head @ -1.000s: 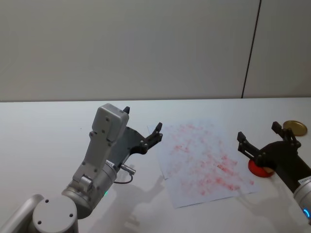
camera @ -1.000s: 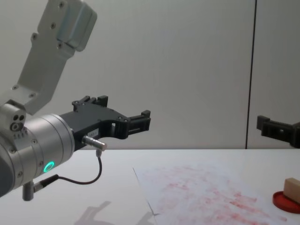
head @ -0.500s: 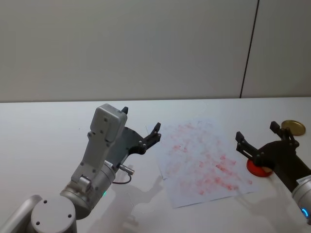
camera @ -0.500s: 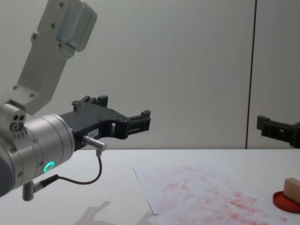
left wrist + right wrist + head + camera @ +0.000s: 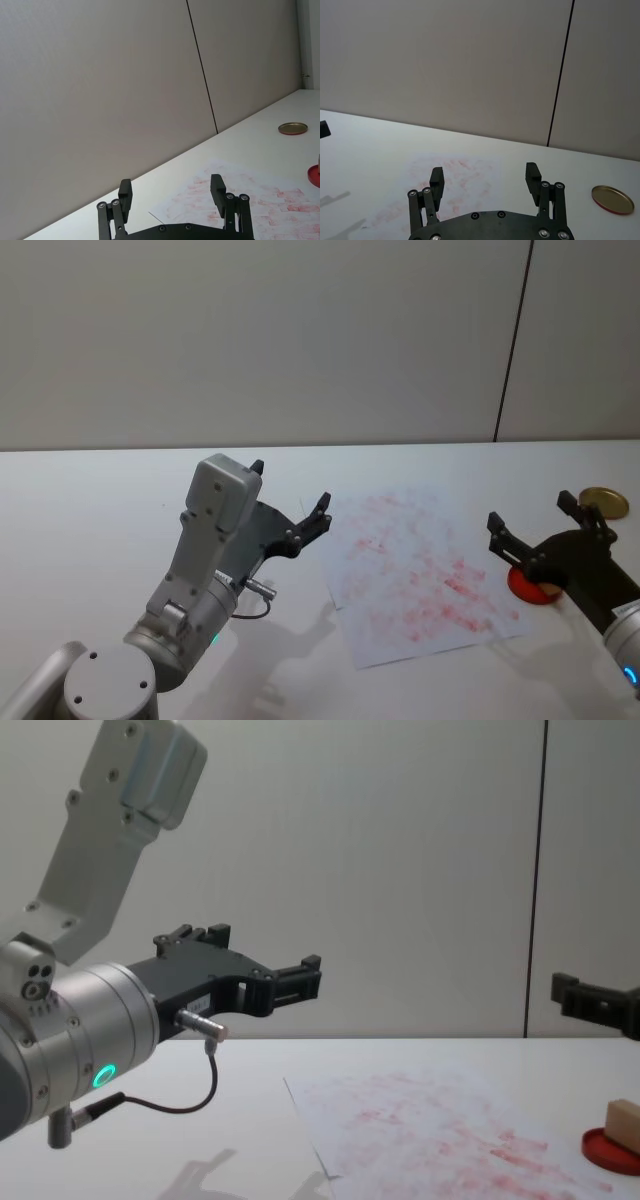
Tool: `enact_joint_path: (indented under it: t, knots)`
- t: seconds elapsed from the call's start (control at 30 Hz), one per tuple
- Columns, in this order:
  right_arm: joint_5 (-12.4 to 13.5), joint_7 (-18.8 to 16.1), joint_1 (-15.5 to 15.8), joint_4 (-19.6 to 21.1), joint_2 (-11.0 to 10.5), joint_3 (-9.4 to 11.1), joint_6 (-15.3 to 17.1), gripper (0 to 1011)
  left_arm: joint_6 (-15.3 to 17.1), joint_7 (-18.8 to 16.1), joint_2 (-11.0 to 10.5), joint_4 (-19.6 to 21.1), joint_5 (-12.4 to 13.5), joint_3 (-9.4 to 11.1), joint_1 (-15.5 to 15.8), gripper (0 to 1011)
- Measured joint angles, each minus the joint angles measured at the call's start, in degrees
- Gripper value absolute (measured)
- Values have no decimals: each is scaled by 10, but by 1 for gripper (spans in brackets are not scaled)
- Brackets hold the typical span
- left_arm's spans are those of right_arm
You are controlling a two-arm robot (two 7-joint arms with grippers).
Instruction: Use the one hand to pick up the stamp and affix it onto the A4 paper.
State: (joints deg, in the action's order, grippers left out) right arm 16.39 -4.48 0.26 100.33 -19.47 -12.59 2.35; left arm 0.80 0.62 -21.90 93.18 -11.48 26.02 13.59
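the stamp (image 5: 622,1124) sits at the right end of a wide white tabletop (image 5: 100,510). the a4 paper (image 5: 420,570), blotched all over with pink-red ink, lies flat across the middle. the left gripper (image 5: 292,486) hangs raised above the tabletop just beyond the sheet's left edge, fingers spread and empty. this arm looks parked. the right gripper (image 5: 531,512) hovers off the sheet's right edge, fingers also spread wide with nothing between them.

beneath it is the round red ink pad (image 5: 525,582), just beside the paper's right edge, and the stamp stands on that pad. so the stamp lies below the right fingers and slightly back toward the wrist, while the left arm is well apart across the whole sheet. by my reading the coming move is a descent by the right arm.

the chest view shows the tan block side-on above the pad's rim, cut by the frame edge, so i cannot tell its long axis. in the head view the gripper body covers it. the right wrist view looks past it over the paper to a small gold lid (image 5: 612,199) farther off.
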Motion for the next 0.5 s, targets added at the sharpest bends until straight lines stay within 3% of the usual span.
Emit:
enact_joint_path:
  t: [0.5]
  knots:
    - [15, -33, -19, -43, -16, 19, 31, 1001, 0, 0, 0, 0, 0, 0, 0, 993]
